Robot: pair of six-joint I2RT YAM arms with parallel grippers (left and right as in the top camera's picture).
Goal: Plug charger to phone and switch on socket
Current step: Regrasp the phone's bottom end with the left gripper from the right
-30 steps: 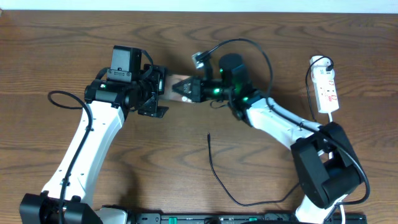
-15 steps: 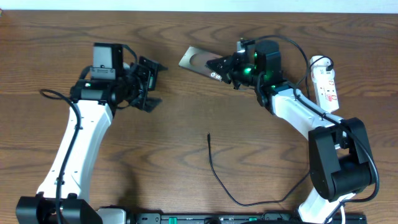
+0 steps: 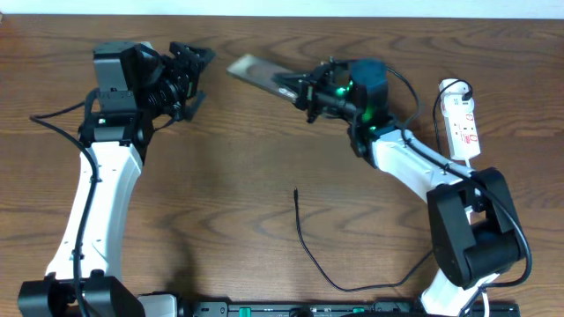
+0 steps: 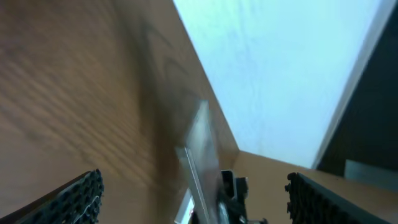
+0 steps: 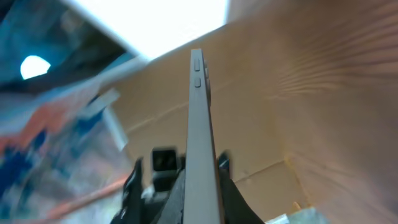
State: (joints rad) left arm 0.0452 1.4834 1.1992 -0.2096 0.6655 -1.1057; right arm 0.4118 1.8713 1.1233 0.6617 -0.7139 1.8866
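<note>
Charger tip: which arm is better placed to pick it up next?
Probably left. The right gripper is shut on the phone; the left gripper is open, empty, free for the charger.

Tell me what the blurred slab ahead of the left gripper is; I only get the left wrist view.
Observer: That is the phone, gripped at one end by the right gripper.
Operator: Is the charger plugged in?
Observer: No, the charger lies on the table, its tip apart from the phone.
Operator: And the socket?
Observer: The socket lies near the table's right edge, well apart from the phone.
</note>
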